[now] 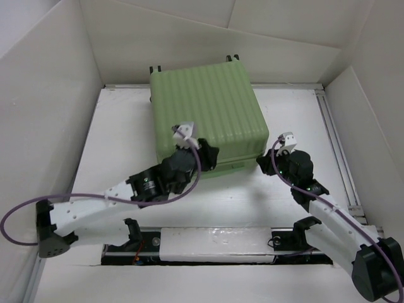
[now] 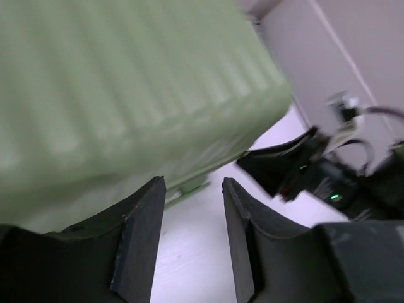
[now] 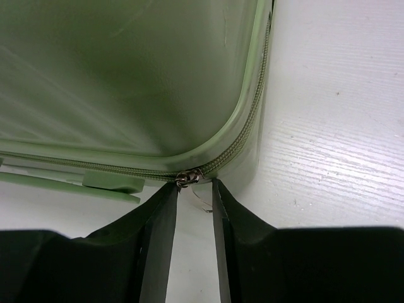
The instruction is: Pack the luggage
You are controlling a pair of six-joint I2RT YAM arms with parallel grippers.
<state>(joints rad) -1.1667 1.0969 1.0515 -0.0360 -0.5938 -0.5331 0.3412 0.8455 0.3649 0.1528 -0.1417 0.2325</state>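
Note:
The luggage (image 1: 205, 113), a pale green ribbed hard-shell case, lies flat and closed at the back middle of the table. My left gripper (image 1: 207, 155) is at its near edge; in the left wrist view the gripper (image 2: 192, 184) is open over bare table, with nothing between its fingers and the shell (image 2: 126, 95) just above. My right gripper (image 1: 264, 163) is at the near right corner. In the right wrist view its tips (image 3: 196, 184) stand a little apart at the zipper slider (image 3: 188, 178), and the thin metal pull tab (image 3: 203, 199) hangs loose in the gap.
White walls enclose the table on three sides. A metal rail (image 1: 334, 139) runs along the right edge, and the arms' base bar (image 1: 214, 243) lies along the near edge. A green side handle (image 3: 113, 183) sticks out of the case's near face, left of the slider.

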